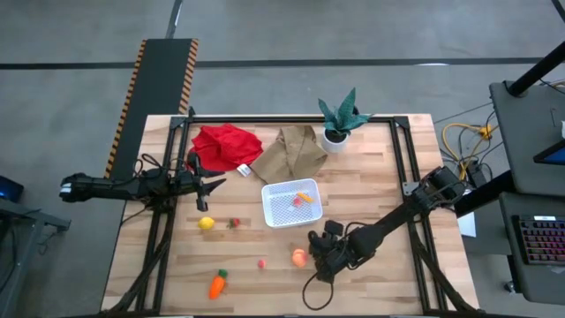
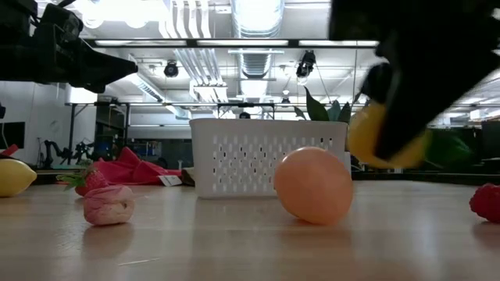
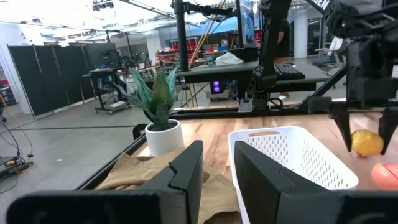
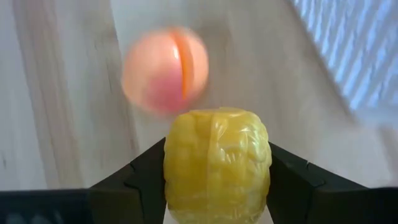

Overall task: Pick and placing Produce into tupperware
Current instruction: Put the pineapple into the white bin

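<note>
The white tupperware (image 1: 267, 201) sits mid-table and holds two small pieces. My right gripper (image 4: 216, 155) hovers near its near right corner, shut on a yellow corn cob; the arm hides the corn from the high view. A peach-orange fruit (image 1: 299, 257) lies on the table just left of that gripper. A lemon (image 1: 206, 223), a red berry (image 1: 235, 223), a pink berry (image 1: 262, 262) and a carrot (image 1: 217, 283) lie on the near left part of the table. My left gripper (image 1: 210, 183) waits open above the table's left side. My right gripper pinches the yellow corn (image 2: 367, 136) by its two opposite sides, one dark finger (image 4: 146, 168) on each. The fingers come from above, pointing down. The corn is lifted clear of the table, just above and beside the peach-orange fruit (image 2: 314, 185).
A red cloth (image 1: 228, 146), a brown cloth and a potted plant (image 1: 340, 119) stand along the far edge. Black frame rails run along the table's sides. Another red berry (image 2: 486, 201) lies at the low view's right.
</note>
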### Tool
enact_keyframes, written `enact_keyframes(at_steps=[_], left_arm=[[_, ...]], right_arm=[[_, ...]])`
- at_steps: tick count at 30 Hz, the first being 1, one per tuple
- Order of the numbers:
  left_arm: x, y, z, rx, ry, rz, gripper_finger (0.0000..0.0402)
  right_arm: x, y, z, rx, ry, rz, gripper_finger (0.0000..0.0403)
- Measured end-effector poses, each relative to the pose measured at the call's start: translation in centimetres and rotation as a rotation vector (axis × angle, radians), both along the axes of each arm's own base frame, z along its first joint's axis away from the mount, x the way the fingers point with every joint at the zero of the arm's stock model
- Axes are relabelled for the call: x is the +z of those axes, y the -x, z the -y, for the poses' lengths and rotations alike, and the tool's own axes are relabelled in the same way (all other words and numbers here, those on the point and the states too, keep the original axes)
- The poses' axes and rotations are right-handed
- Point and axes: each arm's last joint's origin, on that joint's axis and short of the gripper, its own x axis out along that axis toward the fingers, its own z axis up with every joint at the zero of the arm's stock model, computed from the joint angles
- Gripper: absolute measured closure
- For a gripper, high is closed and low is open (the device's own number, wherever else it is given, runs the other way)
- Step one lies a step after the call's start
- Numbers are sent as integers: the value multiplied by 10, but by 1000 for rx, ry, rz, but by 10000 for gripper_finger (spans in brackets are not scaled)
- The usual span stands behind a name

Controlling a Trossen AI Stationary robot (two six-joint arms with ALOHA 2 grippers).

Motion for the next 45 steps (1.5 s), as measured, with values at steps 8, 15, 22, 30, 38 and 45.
enact_keyframes(at_steps=[8, 15, 22, 30, 38, 45], left_arm=[[0, 0, 0, 0, 0, 0, 322], [0, 0, 0, 0, 0, 0, 322], [0, 0, 0, 0, 0, 0, 322], [0, 0, 0, 0, 0, 0, 322], [0, 0, 0, 0, 0, 0, 322], [0, 0, 0, 0, 0, 0, 322]], right_arm=[[33, -30, 12, 53, 45, 104, 202], [56, -54, 40, 32, 149, 181, 202], [65, -71, 80, -2, 262, 193, 202], [64, -83, 129, -19, 255, 165, 202], [57, -90, 153, 35, 173, 213, 202], [45, -86, 155, 52, 185, 183, 202]])
